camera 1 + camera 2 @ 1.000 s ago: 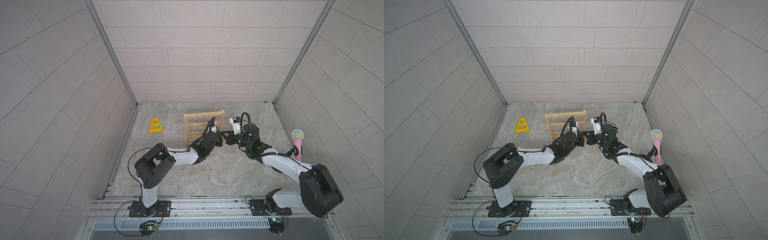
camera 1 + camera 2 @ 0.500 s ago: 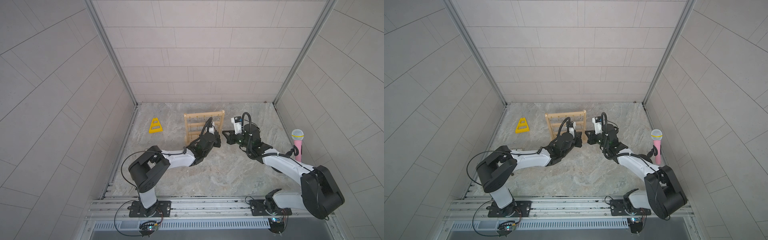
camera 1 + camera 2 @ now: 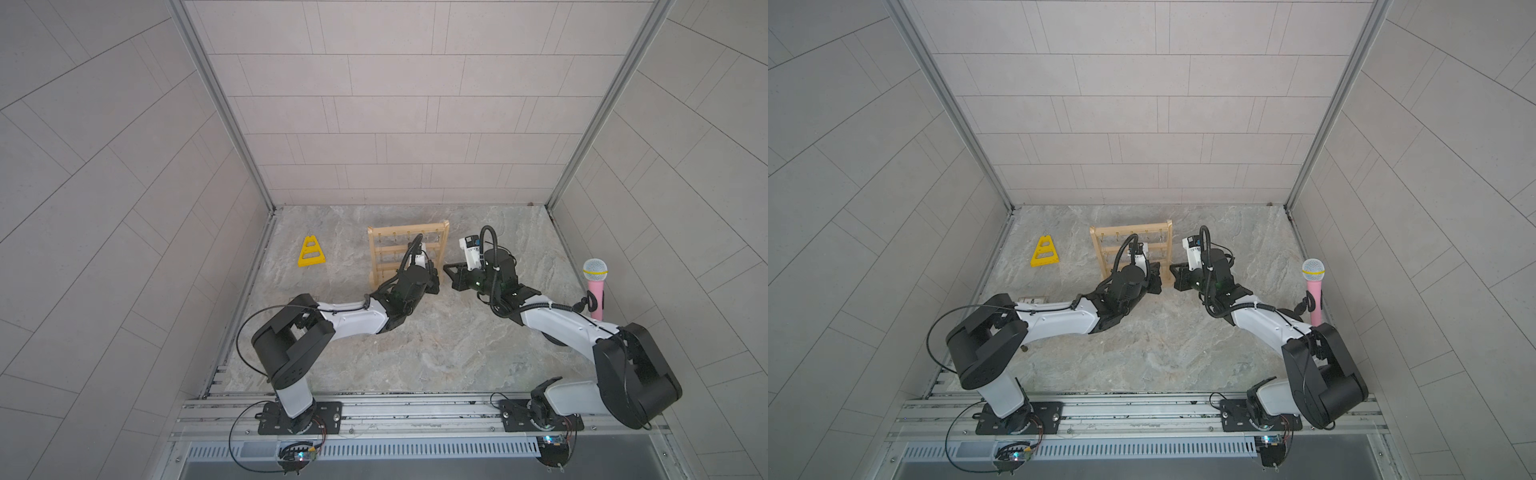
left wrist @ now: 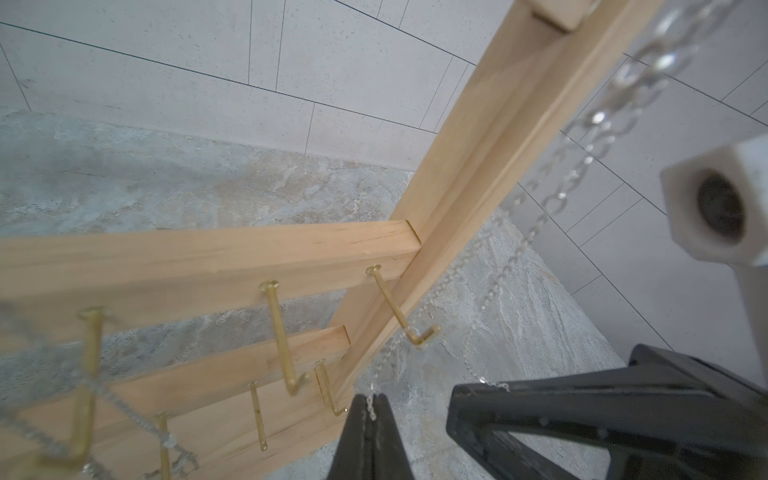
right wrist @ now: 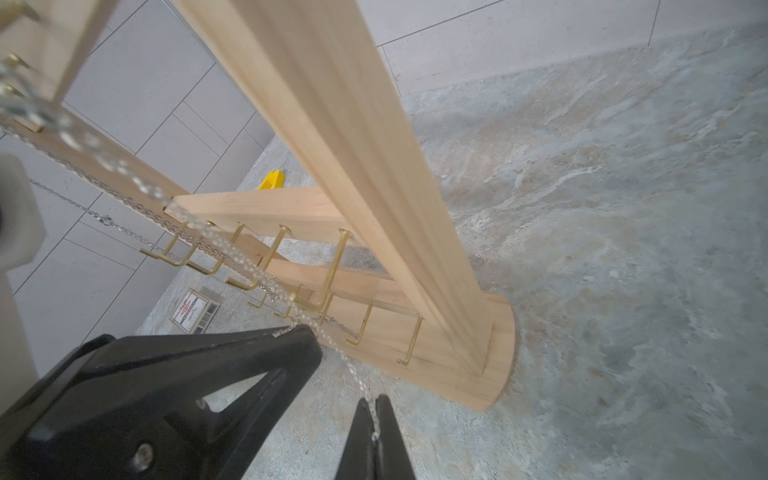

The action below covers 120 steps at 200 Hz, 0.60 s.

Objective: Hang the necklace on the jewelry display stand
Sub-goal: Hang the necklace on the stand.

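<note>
The jewelry display stand [image 3: 408,252] [image 3: 1131,249] is a pale wooden rack with brass hooks [image 4: 279,328] standing mid-table. The necklace [image 4: 536,216] [image 5: 232,245] is a thin silver chain. It runs taut from high on the rack down past the right upright [image 5: 353,166] to both grippers. My left gripper [image 4: 371,405] [image 3: 433,281] is shut on one strand low by the base [image 5: 494,357]. My right gripper [image 5: 372,405] [image 3: 448,269] is shut on another strand, close beside the left one. I cannot tell where the chain's upper end rests.
A yellow triangular plastic frame [image 3: 311,252] lies left of the stand. A pink microphone [image 3: 595,291] stands upright by the right wall. A small printed box [image 3: 1032,299] [image 5: 195,311] lies near the left wall. Both arms crowd the stand's right end.
The left arm's elbow has swung left and its jaws have closed fully on the chain. The right arm has barely moved.
</note>
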Available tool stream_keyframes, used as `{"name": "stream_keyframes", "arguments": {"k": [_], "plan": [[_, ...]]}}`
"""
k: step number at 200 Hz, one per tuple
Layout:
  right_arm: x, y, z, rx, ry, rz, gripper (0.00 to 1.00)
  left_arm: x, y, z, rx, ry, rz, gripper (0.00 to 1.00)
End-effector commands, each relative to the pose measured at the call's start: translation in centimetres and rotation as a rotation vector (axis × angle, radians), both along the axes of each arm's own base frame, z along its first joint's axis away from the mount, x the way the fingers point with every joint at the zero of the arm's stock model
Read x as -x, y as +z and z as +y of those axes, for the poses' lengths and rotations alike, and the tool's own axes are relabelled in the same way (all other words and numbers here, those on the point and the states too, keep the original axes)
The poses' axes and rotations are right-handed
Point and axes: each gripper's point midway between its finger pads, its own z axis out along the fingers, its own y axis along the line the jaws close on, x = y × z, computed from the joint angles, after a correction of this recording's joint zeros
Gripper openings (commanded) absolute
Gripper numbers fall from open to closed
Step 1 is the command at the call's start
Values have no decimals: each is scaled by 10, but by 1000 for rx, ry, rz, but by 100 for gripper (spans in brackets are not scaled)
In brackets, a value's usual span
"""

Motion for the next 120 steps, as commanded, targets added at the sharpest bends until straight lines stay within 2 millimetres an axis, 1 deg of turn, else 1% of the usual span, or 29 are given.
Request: {"name": "stream_keyframes", "arguments": {"k": [1,43,87,120], "plan": [[-10,13,3,-16,-5,-45,5,-1,5,2,-10,18,-17,0],[-16,9,4,-22,-15,-45,6,-5,0,-2,-11,21,-10,0],[-22,2,4,-29,-37,-36,6,-9,-1,1,-19,49,-16,0],[-27,3,5,-47,-48,-45,8,-11,-2,1,-25,56,-20,1]]}}
